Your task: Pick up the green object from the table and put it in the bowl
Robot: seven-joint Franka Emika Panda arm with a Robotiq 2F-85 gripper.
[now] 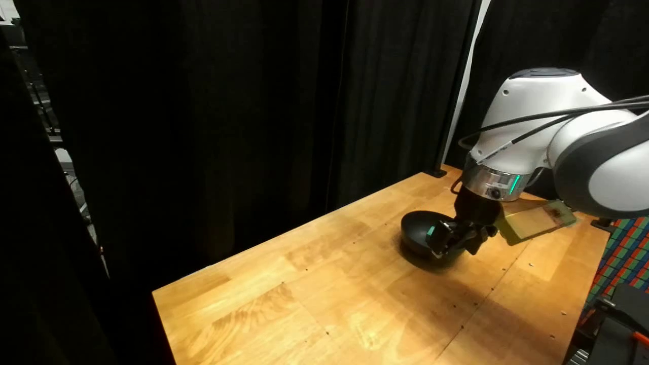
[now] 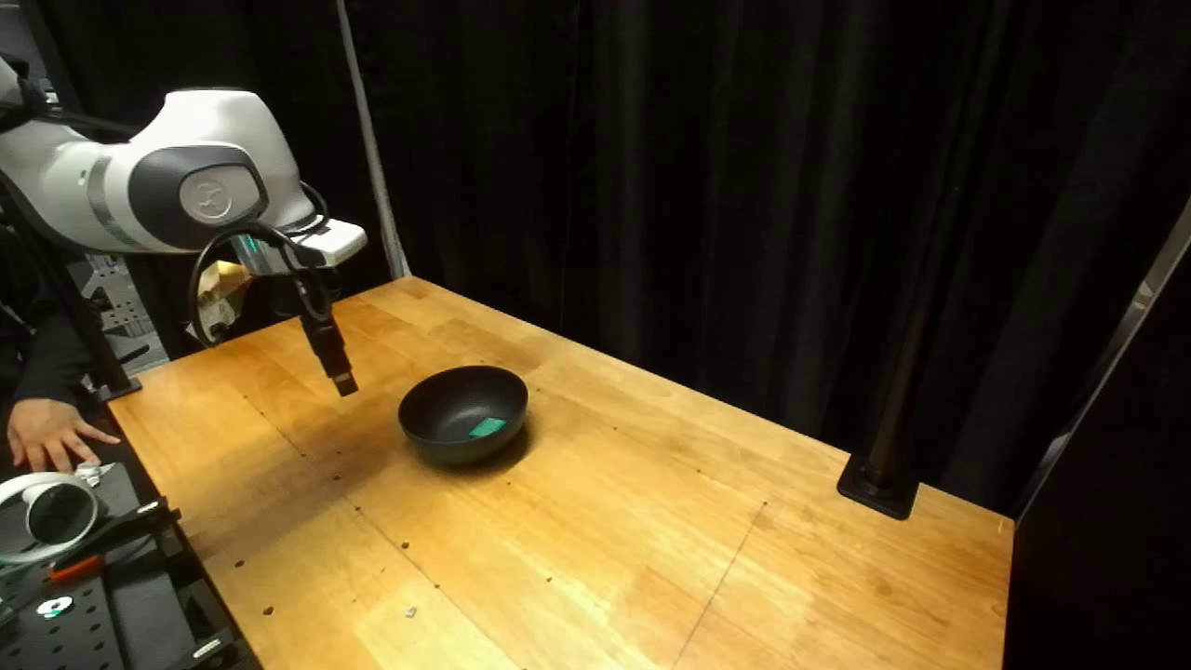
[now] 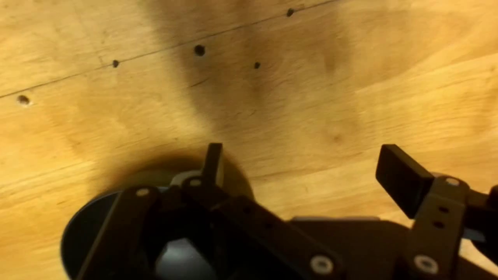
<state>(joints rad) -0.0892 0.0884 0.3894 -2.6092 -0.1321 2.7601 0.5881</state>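
Note:
The green object (image 2: 487,427) lies inside the black bowl (image 2: 462,452), against its inner wall. A bit of the green object (image 1: 430,232) also shows in an exterior view, in the bowl (image 1: 417,238) beside my gripper. The bowl stands upright on the light wooden table (image 2: 651,521). My gripper (image 3: 301,163) is open and empty in the wrist view. It points down above the table, beside the bowl, and also shows in both exterior views (image 1: 459,244) (image 2: 344,383). In the wrist view a finger covers much of the bowl (image 3: 83,233), and the green object is hidden there.
A black post base (image 2: 879,486) stands at the table's far edge. Black curtains (image 1: 263,126) hang behind the table. A person's hand (image 2: 56,433) and a white ring-shaped device (image 2: 46,512) are beside the table. A tiny light scrap (image 2: 410,611) lies on the table.

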